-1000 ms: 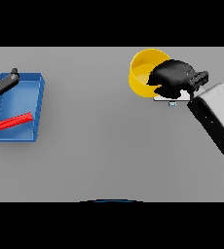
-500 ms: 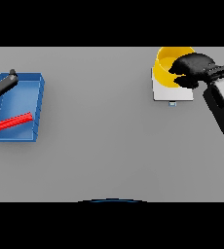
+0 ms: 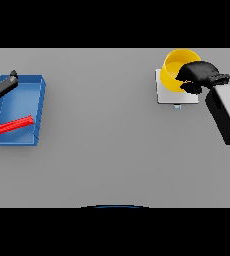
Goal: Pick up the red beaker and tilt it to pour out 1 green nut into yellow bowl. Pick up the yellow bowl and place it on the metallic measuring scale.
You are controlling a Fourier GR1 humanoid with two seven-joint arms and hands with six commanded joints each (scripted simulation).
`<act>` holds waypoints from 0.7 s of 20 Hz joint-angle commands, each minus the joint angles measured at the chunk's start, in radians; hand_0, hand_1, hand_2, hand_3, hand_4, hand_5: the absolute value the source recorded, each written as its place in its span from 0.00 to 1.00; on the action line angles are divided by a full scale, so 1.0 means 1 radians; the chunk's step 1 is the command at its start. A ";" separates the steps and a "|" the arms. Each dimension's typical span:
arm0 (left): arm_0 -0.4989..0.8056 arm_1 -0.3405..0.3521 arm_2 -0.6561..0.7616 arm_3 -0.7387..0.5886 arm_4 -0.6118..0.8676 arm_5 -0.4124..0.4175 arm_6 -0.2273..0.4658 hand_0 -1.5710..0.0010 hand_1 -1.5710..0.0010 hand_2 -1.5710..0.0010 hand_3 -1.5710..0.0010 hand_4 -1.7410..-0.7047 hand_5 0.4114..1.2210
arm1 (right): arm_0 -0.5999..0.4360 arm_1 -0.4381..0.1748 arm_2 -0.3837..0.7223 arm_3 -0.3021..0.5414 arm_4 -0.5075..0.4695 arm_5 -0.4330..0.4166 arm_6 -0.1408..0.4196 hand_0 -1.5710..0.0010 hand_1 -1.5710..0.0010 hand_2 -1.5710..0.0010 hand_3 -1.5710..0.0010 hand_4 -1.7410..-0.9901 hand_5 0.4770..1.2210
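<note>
The right robot hand [image 3: 199, 76] is gripping the round yellow bowl [image 3: 176, 69] by its right rim, fingers curled over the edge. The bowl is sitting over the far part of the flat pale metallic measuring scale [image 3: 174, 93]. Well to the left of the scale, a red cylindrical beaker [image 3: 11, 126] is lying on its side inside a blue rectangular tray [image 3: 40, 107] on the grey surface [image 3: 102, 145]. The left robot hand [image 3: 2, 86] is hovering at the tray's far left corner, holding nothing; whether its fingers are apart or together cannot be told.

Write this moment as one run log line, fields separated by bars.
right robot hand: shut on yellow bowl | bowl: over scale | left robot hand: idle at blue tray
</note>
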 commanded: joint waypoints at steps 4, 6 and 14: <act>-0.011 -0.008 -0.002 0.006 -0.002 0.000 0.013 1.00 1.00 1.00 1.00 0.90 0.40 | -0.009 0.016 0.004 0.054 0.009 -0.023 -0.003 0.00 0.07 0.00 0.05 0.02 1.00; -0.016 -0.011 0.000 0.025 -0.004 -0.008 0.000 1.00 1.00 1.00 1.00 0.90 0.40 | -0.017 0.017 0.001 0.080 0.005 -0.018 -0.031 0.03 0.11 0.00 0.16 0.02 1.00; -0.048 -0.044 -0.007 0.069 -0.011 -0.024 -0.004 1.00 1.00 1.00 1.00 0.90 0.41 | -0.063 0.038 -0.023 0.157 -0.015 0.029 -0.015 0.68 0.72 0.62 0.60 0.42 0.50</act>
